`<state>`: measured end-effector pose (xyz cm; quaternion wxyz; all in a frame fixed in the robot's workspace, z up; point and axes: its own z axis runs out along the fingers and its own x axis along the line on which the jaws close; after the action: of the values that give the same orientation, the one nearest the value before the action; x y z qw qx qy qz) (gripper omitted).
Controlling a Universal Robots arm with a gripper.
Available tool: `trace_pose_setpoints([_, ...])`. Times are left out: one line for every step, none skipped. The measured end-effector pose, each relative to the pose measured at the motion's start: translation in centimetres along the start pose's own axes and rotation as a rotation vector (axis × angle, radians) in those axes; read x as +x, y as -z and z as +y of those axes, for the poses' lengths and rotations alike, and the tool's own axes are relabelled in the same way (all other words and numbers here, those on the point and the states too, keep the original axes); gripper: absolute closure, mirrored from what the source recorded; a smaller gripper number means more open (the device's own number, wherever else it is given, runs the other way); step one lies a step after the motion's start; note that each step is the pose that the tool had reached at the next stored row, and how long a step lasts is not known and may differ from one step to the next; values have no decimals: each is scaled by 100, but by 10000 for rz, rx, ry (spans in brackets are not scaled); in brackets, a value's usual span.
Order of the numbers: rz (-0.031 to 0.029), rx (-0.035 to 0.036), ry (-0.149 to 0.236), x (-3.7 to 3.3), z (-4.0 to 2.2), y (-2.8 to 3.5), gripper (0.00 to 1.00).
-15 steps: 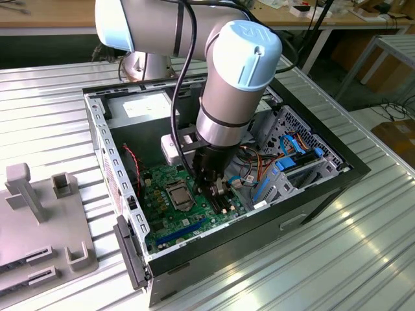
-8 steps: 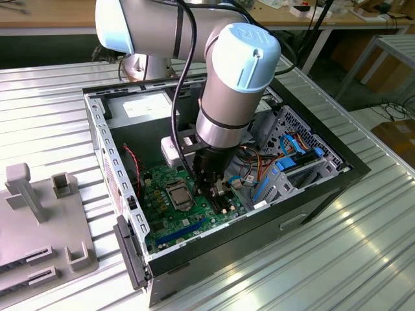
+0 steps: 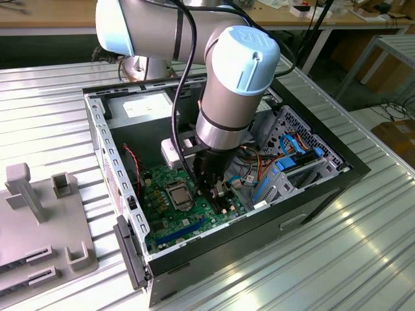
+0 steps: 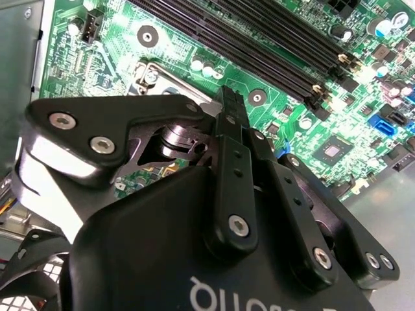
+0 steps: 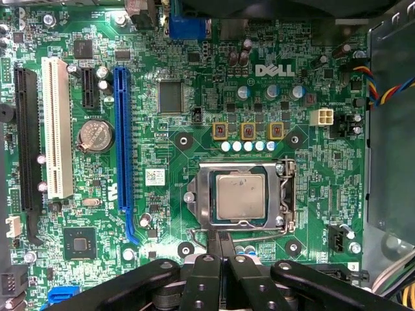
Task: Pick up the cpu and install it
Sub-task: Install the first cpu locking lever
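Note:
The cpu (image 5: 240,196), a small silvery-grey square, lies flat inside the metal-framed socket (image 5: 286,194) on the green motherboard (image 5: 194,78). In the exterior view the cpu (image 3: 179,194) sits mid-board inside the open computer case (image 3: 324,188). My gripper (image 3: 217,192) hangs low over the board, just to the exterior view's right of the socket. Its two black fingers are pressed together with nothing between them. In the first wrist view the gripper (image 5: 220,243) ends right beside the socket frame, clear of the chip. In the second wrist view the gripper (image 4: 230,97) points at the board near the long black memory slots (image 4: 259,39).
Case walls surround the board. A drive cage with blue and orange cables (image 3: 292,162) stands to the exterior view's right of the arm, and a power supply (image 3: 146,107) sits at the back. A blue expansion slot (image 5: 122,136) and a white one (image 5: 57,126) lie near the socket. A grey fixture (image 3: 39,214) rests on the table outside.

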<state>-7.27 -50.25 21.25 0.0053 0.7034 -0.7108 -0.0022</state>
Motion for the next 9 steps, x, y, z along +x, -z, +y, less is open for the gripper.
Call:
trace_pose_setpoints([8,0,1,1,0,-2,89])
trace_pose_setpoints([15,0,2,2,0,-6,89])
trace_pose_setpoints([22,0,4,2,-1,-11,89])
trace_pose_setpoints([28,0,6,2,-1,-16,89])
trace_pose_setpoints([34,0,7,2,-1,-22,89])
trace_pose_setpoints([40,1,9,2,-2,-27,89])
trace_pose_setpoints([45,0,10,2,-2,-31,89])
trace_pose_setpoints([59,0,9,2,-2,-37,89])
trace_pose_setpoints([68,0,9,2,-3,-39,89])
